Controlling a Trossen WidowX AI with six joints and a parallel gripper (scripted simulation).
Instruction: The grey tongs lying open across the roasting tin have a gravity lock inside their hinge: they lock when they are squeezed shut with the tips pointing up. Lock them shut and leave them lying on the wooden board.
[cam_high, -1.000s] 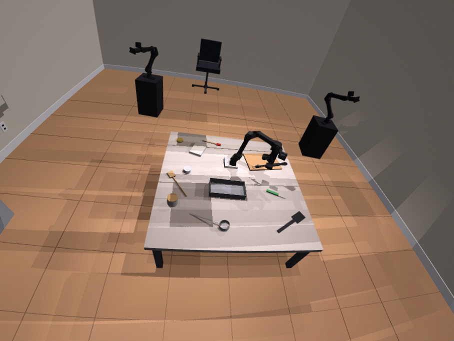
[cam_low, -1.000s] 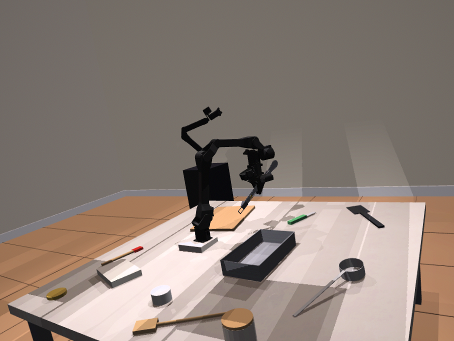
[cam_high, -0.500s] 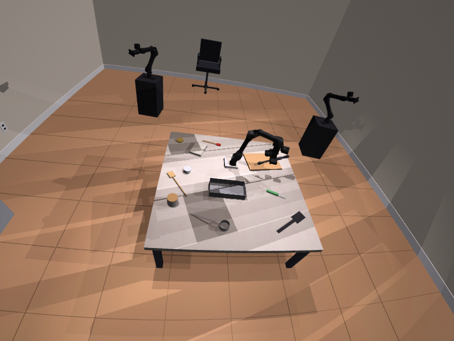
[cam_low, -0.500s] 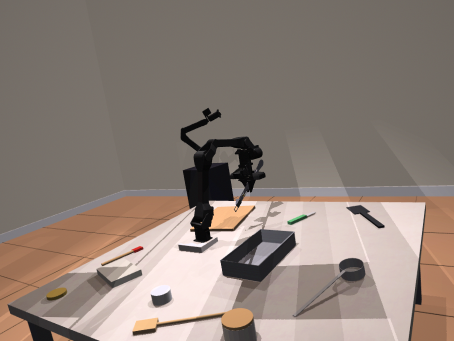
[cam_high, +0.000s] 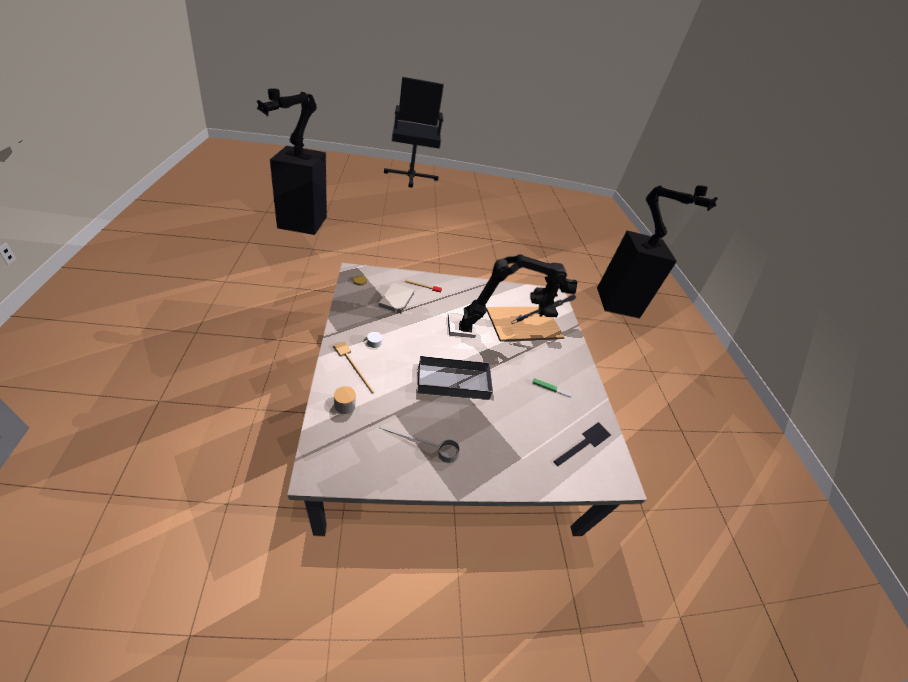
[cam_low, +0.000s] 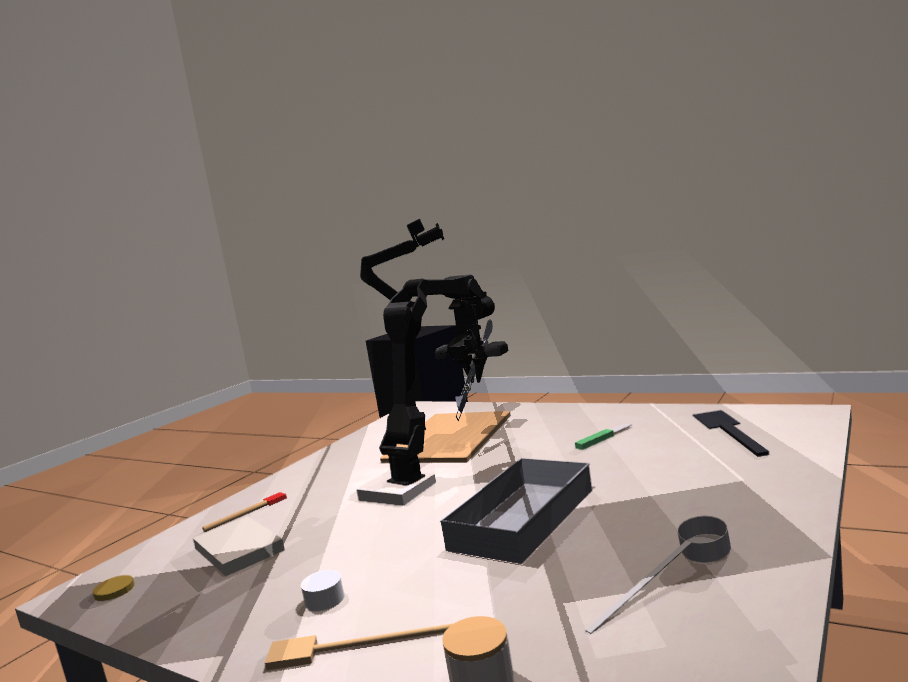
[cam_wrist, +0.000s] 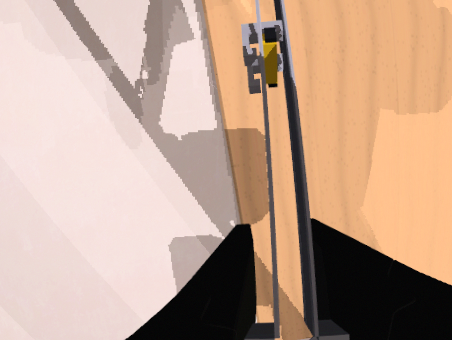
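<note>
The grey tongs (cam_high: 524, 316) (cam_low: 465, 392) (cam_wrist: 297, 150) slant above the wooden board (cam_high: 532, 331) (cam_low: 440, 440) (cam_wrist: 340, 150), rounded tip end up and hinge end low. My gripper (cam_high: 548, 313) (cam_low: 477, 372) (cam_wrist: 274, 235) is shut on the tongs' two arms, which run close together with a narrow gap between the fingers. In the wrist view a grey hinge block with a yellow part shows at the top, over the board's edge; whether the lock has engaged cannot be told. The roasting tin (cam_high: 455, 392) (cam_low: 480, 541) stands apart, with no tongs on it.
A green-handled knife (cam_high: 544, 384) (cam_low: 594, 439) lies on the table to the right of the tin. A black spatula (cam_high: 596, 434) (cam_low: 742, 436) lies farther to the front right. A round metal cup with a long handle (cam_high: 448, 459) (cam_low: 703, 546) lies in front of the tin.
</note>
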